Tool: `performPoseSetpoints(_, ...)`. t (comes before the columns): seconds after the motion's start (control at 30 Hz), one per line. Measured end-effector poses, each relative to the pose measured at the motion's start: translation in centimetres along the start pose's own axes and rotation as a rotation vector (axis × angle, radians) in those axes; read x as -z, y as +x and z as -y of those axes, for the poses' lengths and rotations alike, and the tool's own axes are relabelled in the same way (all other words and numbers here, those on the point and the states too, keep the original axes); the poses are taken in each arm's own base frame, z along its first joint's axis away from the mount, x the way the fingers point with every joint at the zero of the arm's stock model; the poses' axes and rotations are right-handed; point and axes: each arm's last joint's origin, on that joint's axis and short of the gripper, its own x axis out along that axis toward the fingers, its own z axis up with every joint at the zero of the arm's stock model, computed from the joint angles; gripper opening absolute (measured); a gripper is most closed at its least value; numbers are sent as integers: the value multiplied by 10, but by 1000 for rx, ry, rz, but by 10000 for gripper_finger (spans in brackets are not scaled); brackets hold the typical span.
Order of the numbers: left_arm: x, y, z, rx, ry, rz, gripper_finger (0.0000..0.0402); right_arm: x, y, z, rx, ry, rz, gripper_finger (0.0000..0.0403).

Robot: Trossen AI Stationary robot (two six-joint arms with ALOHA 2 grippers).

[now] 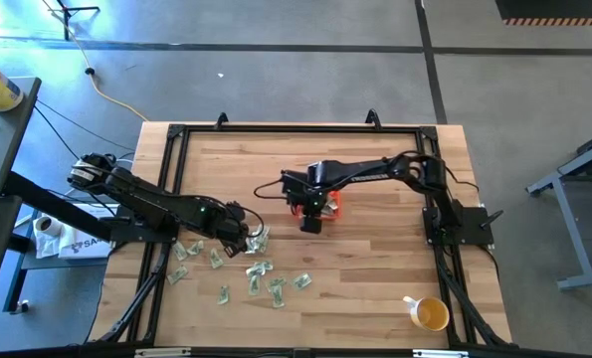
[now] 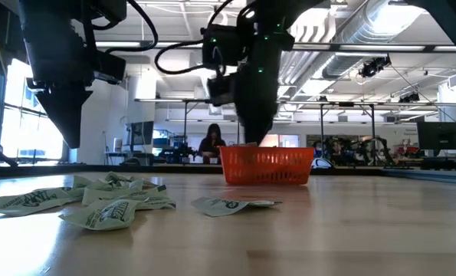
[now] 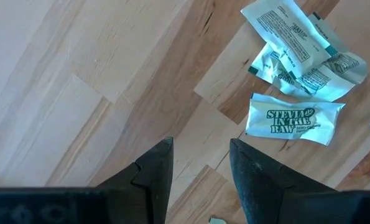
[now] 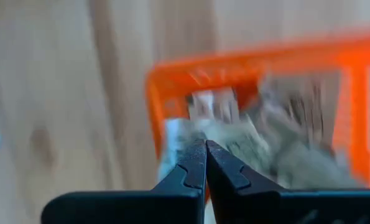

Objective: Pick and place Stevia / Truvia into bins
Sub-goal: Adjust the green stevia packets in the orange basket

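Several pale green and white Stevia sachets (image 1: 259,270) lie flat and scattered on the wooden table at the near left, and show again in the low view (image 2: 109,205). My left gripper (image 3: 200,146) hangs open over bare wood just beside them, pointing down; the nearest sachet (image 3: 293,121) lies clear of its fingers. The orange bin (image 2: 267,166) stands at mid-table with several sachets (image 4: 284,124) inside. My right gripper (image 4: 205,144) is shut above the bin's edge, with a pale sachet (image 4: 175,140) at its fingertips. My right gripper comes from above, pointing down, and its fingertips are shut on a pale sachet's edge (image 4: 183,138). The sachet hangs over the bin's wall, clear of the table. The picture is blurred, so which part of the sachet the fingers are on does not show.
A white cup, yellow inside, stands at the near right. A black frame (image 1: 296,127) runs around the tabletop. Bare wood lies between the sachets and the bin. A person (image 2: 212,144) sits in the room beyond the table.
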Motion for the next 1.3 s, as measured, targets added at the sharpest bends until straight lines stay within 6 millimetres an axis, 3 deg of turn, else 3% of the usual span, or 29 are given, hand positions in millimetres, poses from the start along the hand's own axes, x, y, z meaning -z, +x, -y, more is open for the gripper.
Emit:
performPoseSetpoints(0.13, 0, 0, 0, 0, -1, 3, 191, 11, -1, -1, -11, -37, -106, 3)
performPoseSetpoints(0.47, 0, 0, 0, -6, 0, 4, 191, -9, -1, -7, -93, 9, 95, 3)
performPoseSetpoints(0.67, 0, 0, 0, -6, 0, 4, 191, 1, 1, -16, -97, -30, -3, 3)
performPoseSetpoints(0.87, 0, 0, 0, -7, 0, 4, 191, 12, 0, -12, 95, -90, -112, 2)
performPoseSetpoints(1.1, 0, 0, 0, -7, 0, 4, 191, 22, -6, 7, 485, -153, -249, 3)
performPoseSetpoints(1.3, 0, 0, 0, -8, 0, 6, 191, 17, -19, 1, 277, -101, -125, 2)
